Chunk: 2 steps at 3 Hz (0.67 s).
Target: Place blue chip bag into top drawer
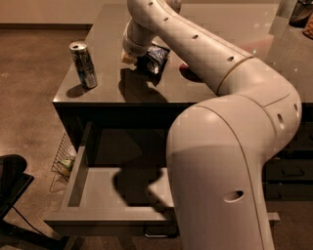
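The blue chip bag (pixel 157 56), dark blue and crumpled with white patches, rests on the dark countertop (pixel 205 29) and casts a shadow on it. My gripper (pixel 133 55) is at the bag's left side and closing on it. The top drawer (pixel 80 171) stands pulled open below the counter's front edge, its flat grey floor partly shadowed. A metal bar handle (pixel 159 235) is on its front. My arm's big white links cover the right half of the drawer.
A silver-blue drink can (pixel 84 64) stands upright at the counter's left front corner. A wire basket (pixel 62 159) sits on the floor left of the drawer. A black object (pixel 11 181) is at lower left. Dark items (pixel 299 11) stand at the far right.
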### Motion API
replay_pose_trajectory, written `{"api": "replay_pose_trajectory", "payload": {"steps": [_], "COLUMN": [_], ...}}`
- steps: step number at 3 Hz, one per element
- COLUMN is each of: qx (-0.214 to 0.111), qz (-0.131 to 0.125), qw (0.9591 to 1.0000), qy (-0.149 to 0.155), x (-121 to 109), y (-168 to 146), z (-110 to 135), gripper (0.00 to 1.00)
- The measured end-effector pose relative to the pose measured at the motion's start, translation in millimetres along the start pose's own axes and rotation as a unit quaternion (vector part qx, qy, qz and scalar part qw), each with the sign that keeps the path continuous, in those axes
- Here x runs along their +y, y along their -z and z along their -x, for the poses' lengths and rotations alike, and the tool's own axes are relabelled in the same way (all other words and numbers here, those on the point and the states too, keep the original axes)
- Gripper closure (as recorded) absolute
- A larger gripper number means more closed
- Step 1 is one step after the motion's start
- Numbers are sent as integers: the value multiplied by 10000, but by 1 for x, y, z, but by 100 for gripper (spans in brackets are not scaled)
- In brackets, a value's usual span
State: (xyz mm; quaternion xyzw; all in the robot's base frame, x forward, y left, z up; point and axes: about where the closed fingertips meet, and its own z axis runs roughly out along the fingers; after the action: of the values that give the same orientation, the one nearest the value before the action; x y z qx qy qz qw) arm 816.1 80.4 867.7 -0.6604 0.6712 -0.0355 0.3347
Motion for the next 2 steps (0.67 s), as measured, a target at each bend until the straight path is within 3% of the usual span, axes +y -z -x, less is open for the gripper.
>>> {"api": "replay_pose_trajectory", "payload": {"steps": [1,2], "qx": [4,6], "qz": [22,35], "qw": [10000,10000], "qy": [4,5], "x": [2,3], "y": [-3,-4], "z": [0,0], "gripper": [95,100]}}
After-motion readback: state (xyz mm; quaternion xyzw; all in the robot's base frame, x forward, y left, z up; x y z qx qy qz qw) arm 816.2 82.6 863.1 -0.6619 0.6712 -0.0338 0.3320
